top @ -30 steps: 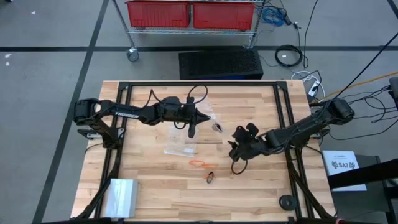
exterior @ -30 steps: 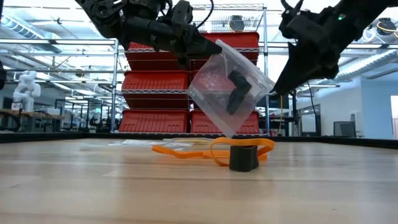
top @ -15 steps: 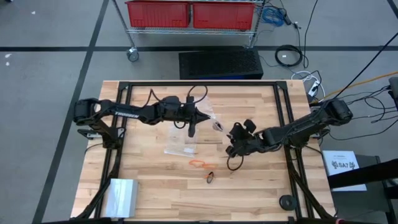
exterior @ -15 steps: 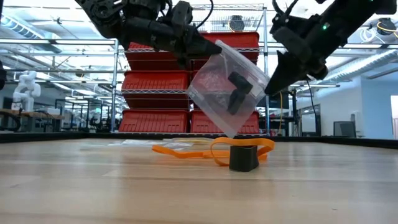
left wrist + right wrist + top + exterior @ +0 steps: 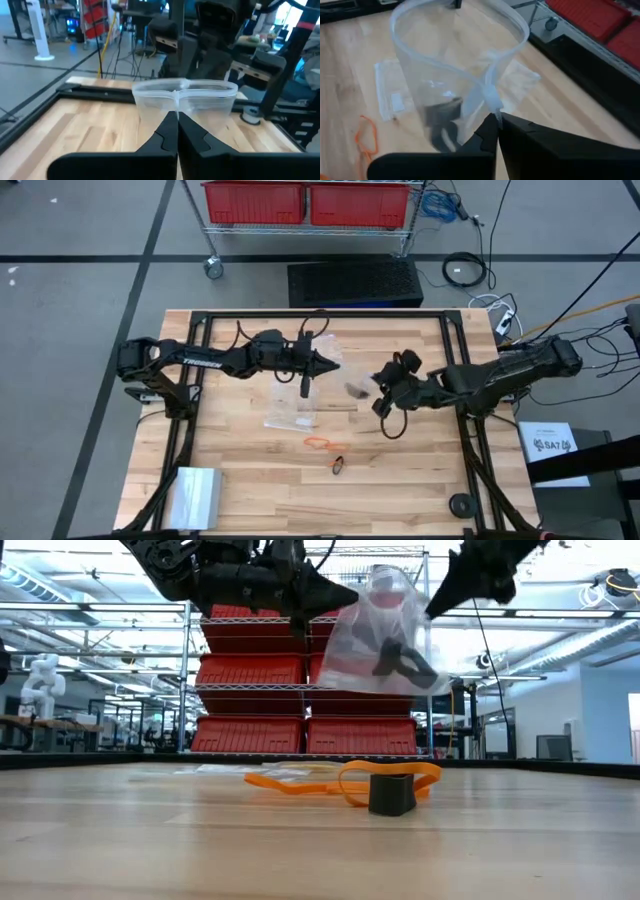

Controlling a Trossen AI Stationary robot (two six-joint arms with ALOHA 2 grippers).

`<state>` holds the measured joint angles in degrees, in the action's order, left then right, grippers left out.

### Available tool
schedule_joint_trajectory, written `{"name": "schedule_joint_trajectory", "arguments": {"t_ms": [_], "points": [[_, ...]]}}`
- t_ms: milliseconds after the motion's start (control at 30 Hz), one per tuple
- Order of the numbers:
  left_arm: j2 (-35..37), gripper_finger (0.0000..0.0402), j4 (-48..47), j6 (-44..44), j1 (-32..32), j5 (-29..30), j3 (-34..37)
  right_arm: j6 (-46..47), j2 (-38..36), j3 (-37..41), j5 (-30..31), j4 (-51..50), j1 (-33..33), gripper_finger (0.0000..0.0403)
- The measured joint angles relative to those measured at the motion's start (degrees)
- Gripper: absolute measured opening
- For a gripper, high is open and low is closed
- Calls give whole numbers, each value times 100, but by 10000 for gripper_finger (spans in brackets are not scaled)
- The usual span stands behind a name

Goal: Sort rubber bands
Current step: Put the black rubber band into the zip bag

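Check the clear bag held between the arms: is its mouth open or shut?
Open. The bag has its rim spread into a wide loop, pinched by the left tool and right tool on opposite sides.

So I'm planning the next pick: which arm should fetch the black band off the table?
Probably the right. Both claws, left claw and right claw, pinch the clear bag, but the right is nearer the black band.

Layout relative to the raised bag (image 5: 352, 385): it hangs above the table (image 5: 240, 490) between the left gripper (image 5: 333, 364) and the right gripper (image 5: 378, 379), each pinching one side of its mouth, with black bands (image 5: 442, 125) inside. A flat bag (image 5: 291, 411) lies left of it; loose rubber bands (image 5: 322, 443) lie on the table nearer the front edge.
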<state>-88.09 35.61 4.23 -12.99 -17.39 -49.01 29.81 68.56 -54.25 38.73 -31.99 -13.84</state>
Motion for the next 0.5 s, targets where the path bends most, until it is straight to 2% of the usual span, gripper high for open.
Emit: {"name": "schedule_joint_trajectory", "arguments": {"t_ms": [133, 267, 500], "points": [[-41, 0, 116, 2, 72, -4, 0, -190, 24, -251, -21, -219, 95, 1], [-166, 0, 181, -4, 198, -2, 0, -305, 199, -257, -409, -253, 285, 0], [-375, 0, 238, -48, 192, 120, 0, -415, 326, -256, -554, -277, 336, 0]]}}
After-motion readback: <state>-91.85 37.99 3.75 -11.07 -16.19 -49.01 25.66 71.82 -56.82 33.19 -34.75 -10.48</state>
